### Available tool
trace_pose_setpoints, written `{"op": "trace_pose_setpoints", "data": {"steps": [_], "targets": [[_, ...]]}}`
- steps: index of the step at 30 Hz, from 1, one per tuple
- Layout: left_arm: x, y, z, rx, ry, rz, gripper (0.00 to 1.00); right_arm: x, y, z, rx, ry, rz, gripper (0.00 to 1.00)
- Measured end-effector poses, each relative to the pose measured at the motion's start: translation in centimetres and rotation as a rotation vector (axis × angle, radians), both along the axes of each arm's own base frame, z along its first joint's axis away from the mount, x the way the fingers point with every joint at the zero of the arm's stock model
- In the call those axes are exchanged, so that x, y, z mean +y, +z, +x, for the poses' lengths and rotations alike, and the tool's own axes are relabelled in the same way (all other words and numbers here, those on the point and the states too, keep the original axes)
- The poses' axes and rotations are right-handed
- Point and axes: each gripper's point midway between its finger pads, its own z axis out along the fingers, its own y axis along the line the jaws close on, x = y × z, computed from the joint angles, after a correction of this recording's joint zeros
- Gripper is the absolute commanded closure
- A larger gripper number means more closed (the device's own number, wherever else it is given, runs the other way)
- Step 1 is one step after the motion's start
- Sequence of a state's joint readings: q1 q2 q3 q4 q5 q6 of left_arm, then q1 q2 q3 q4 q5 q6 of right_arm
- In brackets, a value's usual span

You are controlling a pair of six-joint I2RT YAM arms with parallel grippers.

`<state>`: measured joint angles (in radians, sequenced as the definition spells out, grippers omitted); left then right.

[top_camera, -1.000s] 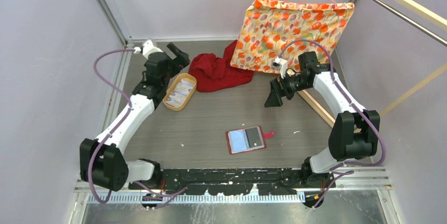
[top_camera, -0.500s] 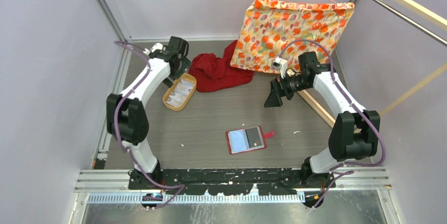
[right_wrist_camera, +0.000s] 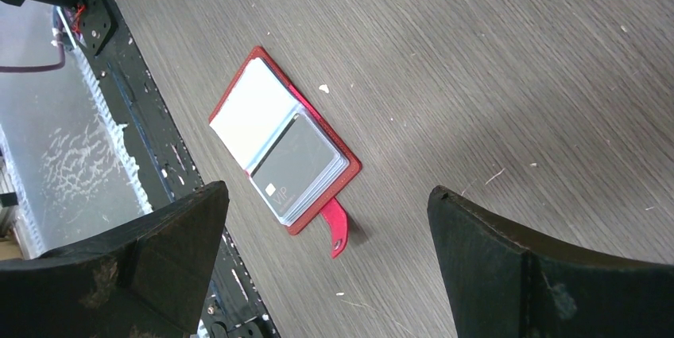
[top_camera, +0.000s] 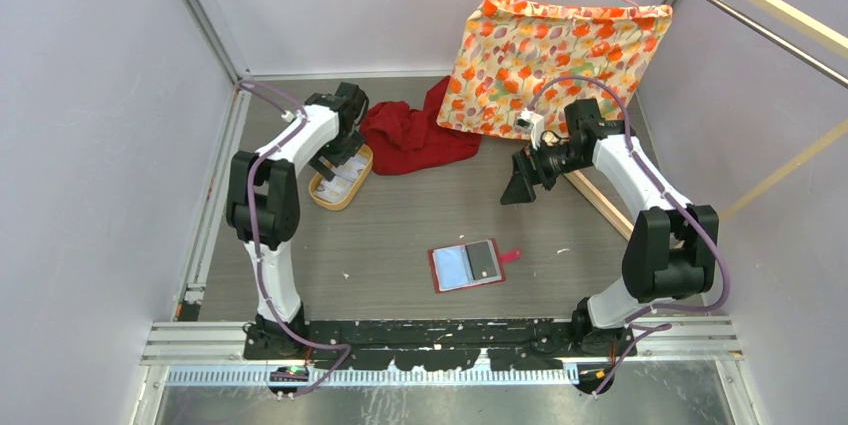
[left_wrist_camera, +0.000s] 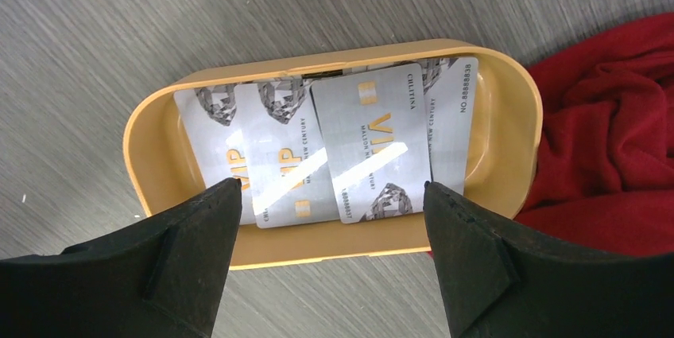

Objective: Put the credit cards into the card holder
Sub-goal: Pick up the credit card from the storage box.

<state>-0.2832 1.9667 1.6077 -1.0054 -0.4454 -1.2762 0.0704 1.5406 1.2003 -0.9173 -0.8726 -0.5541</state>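
Readable stuff first: the silvery-white plastic credit cards [left_wrist_camera: 369, 147] say "VIP" in gold next to a diamond graphic, and the top one has "CHLITINA" along its edge. The card peeking out under it shows "NO" and a run of 8s. I can't make out the smaller print.

They're fanned over each other in a tan oval plastic tray [left_wrist_camera: 509, 115] toward the table's far left corner, just beside a crumpled red cloth [left_wrist_camera: 604, 155]. An exact count is tricky, because the left gripper [left_wrist_camera: 331, 191] hides the lower corners. Its black fingers [left_wrist_camera: 199, 235] are spread wide over the tray with nothing pinched.

The small red folding card holder [right_wrist_camera: 282, 151] lies open by the table's near edge. There's a dark card [right_wrist_camera: 298, 163] in one pocket, faintly printed "VIP". The right gripper [right_wrist_camera: 327, 191] hangs in the air apart from it, jaws wide, empty.
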Motion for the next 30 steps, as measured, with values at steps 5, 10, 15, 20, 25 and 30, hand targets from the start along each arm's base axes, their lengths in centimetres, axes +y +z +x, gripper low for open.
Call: {"op": "trace_pose_setpoints", "data": {"steps": [5, 10, 15, 20, 25, 30], "targets": [[-0.3, -1.0, 0.9, 0.012, 0.001, 0.003, 0.13, -0.2, -0.5, 0.2, 0.010, -0.009, -0.016, 0.00], [-0.4, -2.2, 1.3, 0.035, 0.001, 0.009, 0.14, -0.6, -0.9, 1.0, 0.000, -0.046, -0.055, 0.00], [-0.4, -2.8, 1.6, 0.046, 0.004, 0.008, 0.16, -1.1, -1.4, 2.0, -0.011, -0.092, -0.093, 0.00], [-0.3, -3.0, 1.6, 0.052, 0.010, 0.001, 0.21, -1.3, -1.5, 2.4, -0.015, -0.112, -0.106, 0.00], [-0.2, -3.4, 1.8, 0.060, 0.017, -0.015, 0.22, -1.3, -1.5, 2.4, -0.013, -0.116, -0.105, 0.00], [-0.2, -3.8, 1.8, 0.070, 0.023, -0.029, 0.21, -1.2, -1.5, 2.4, -0.013, -0.114, -0.105, 0.00]]}}
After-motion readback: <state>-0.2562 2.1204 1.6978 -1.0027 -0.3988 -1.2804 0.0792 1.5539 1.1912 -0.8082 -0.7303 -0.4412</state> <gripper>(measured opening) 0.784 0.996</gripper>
